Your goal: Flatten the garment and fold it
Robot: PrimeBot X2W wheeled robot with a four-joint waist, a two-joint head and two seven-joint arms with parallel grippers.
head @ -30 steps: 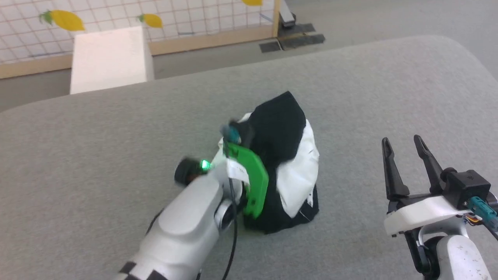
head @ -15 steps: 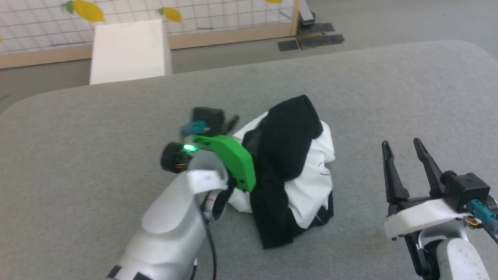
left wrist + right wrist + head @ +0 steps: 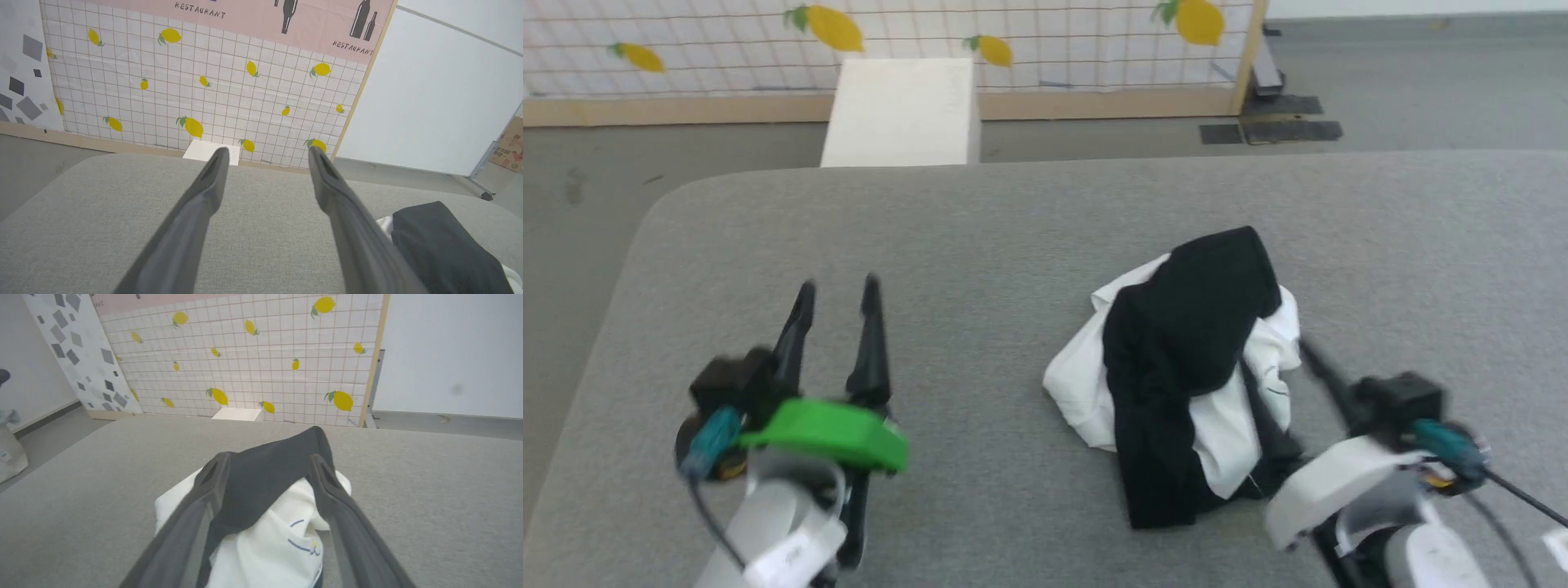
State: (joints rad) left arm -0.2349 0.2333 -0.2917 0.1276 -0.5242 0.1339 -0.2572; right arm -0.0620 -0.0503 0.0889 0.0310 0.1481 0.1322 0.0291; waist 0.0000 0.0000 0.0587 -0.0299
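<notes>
Lying crumpled on the grey table (image 3: 980, 245), the garment (image 3: 1192, 384), black cloth draped over white, left gripper (image 3: 838, 286) well apart from it, fingers spread, empty, right gripper (image 3: 267, 458) close beside its near edge, fingers spread, clasping nothing

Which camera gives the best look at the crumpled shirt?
The head view: the garment lies bunched there, almost wholly in sight. The right wrist view shows it close but cropped, crossed by the right hand. The left wrist view catches a black-and-white corner at lower right.
</notes>
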